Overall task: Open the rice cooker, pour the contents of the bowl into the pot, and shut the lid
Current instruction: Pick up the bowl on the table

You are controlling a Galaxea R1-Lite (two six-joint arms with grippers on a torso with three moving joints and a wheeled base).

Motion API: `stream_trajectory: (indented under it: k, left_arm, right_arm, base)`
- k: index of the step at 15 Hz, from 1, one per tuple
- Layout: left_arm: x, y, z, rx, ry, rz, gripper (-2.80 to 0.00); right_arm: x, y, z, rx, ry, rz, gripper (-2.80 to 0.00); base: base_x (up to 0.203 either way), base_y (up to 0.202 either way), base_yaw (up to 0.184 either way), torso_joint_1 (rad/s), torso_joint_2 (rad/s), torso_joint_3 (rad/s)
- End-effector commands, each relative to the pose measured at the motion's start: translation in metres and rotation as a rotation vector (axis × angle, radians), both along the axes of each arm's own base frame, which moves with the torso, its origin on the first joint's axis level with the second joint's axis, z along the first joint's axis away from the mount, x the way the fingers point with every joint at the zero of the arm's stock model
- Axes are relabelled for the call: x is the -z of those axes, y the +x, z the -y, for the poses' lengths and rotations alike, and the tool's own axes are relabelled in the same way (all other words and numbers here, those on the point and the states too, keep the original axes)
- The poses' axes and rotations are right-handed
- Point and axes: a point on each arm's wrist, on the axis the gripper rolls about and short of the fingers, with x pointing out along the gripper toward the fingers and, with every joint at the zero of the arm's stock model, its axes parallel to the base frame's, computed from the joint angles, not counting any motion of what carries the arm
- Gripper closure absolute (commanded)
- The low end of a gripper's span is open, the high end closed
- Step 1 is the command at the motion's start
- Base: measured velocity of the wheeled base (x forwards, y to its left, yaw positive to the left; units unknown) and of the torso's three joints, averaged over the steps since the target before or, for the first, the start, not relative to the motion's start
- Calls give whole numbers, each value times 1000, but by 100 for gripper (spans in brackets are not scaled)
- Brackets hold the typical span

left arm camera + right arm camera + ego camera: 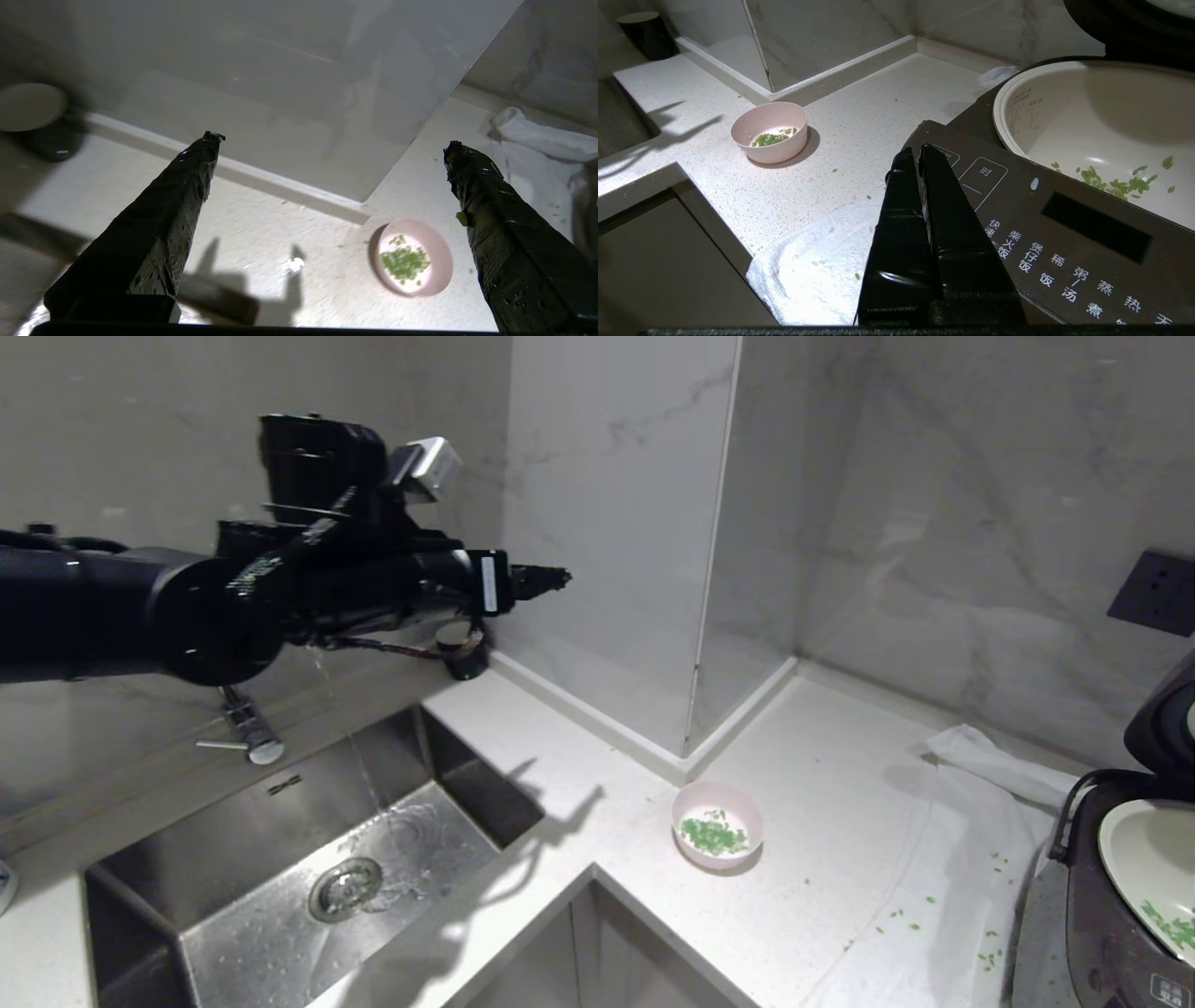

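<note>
a: left hand (331,140) status?
b: fingers spread wide, nothing between them. the arm reaches level across the sink (280,896), raised well above the desk (579,775), fingertips aimed toward the marble wall panel (616,523). a thin stream of water falls into the sink below the arm.

a: right hand (915,151)?
b: fingers pressed together, gripping nothing. it hangs just over the front button panel of the rice cooker (1064,233), at the panel's near corner.

a: location of the bowl (717,824)?
b: upright on the desk, near the corner of the wall panel, well apart from both hands. chopped green bits (714,836) lie inside it.

a: cooker condition?
b: the lid (1162,719) stands raised. the white inner pot (1101,130) is exposed, with some green bits on its bottom. the cooker sits on a white towel (822,261). loose green bits lie scattered on the desk and towel between the bowl and the cooker.
</note>
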Motion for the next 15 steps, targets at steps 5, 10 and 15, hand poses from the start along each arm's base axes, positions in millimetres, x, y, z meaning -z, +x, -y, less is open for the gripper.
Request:
stream_trajectory:
  k: [5,10,15]
  left_arm:
    - [108,71,107,38,75,-341,-280]
    - [158,71,124,15,116,-561,-280]
    - [175,54,141,31,162,-657,-280]
  right_arm:
    - [0,0,0,-1,0,0,0]
    - [0,0,0,1,0,0,0]
    - [0,0,0,1,0,-1,0]
  base:
    - [0,0,0,0,0,0]
    - [0,0,0,0,0,0]
    - [0,0,0,0,0,0]
